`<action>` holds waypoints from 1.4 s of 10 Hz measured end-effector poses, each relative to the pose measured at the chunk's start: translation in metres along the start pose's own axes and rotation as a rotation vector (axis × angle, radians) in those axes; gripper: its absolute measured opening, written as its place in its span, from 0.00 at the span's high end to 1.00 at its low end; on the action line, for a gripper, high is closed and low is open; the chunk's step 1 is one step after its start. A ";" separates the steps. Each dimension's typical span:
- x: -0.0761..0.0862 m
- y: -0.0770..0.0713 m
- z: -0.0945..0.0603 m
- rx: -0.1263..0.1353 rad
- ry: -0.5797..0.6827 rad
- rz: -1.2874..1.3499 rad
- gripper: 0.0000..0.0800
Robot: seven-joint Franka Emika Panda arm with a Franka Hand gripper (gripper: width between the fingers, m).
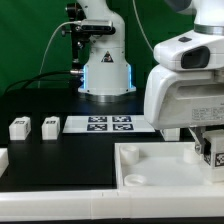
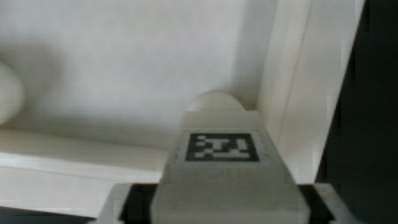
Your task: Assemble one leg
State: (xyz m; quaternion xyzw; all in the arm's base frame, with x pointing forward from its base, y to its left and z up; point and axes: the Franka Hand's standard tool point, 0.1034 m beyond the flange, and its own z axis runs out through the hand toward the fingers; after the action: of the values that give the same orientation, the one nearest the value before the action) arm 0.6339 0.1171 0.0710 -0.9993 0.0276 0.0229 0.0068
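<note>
My gripper (image 1: 208, 146) is shut on a leg (image 1: 215, 155), a small white block with a black-and-white tag. It holds the leg at the exterior view's right, over the right end of the large flat white slab (image 1: 150, 168). In the wrist view the leg (image 2: 221, 140) sits between my two fingers (image 2: 139, 203), its tapered tip pointing at an inner corner of the slab (image 2: 125, 60). I cannot tell whether the tip touches the slab. Two more legs (image 1: 20, 127) (image 1: 50, 124) stand on the black table at the left.
The marker board (image 1: 98, 123) lies flat behind the slab. The robot base (image 1: 104, 70) stands at the back. Part of another white piece (image 1: 3, 157) shows at the far left edge. A raised rim of the slab (image 2: 294, 60) runs beside the leg.
</note>
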 end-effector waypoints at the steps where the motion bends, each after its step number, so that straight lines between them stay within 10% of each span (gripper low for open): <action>1: 0.000 0.000 0.000 0.000 0.000 0.100 0.63; 14: -0.003 -0.009 0.001 0.001 0.013 1.519 0.63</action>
State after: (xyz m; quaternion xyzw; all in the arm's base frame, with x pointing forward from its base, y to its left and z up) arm 0.6312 0.1264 0.0701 -0.7058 0.7081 0.0154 -0.0107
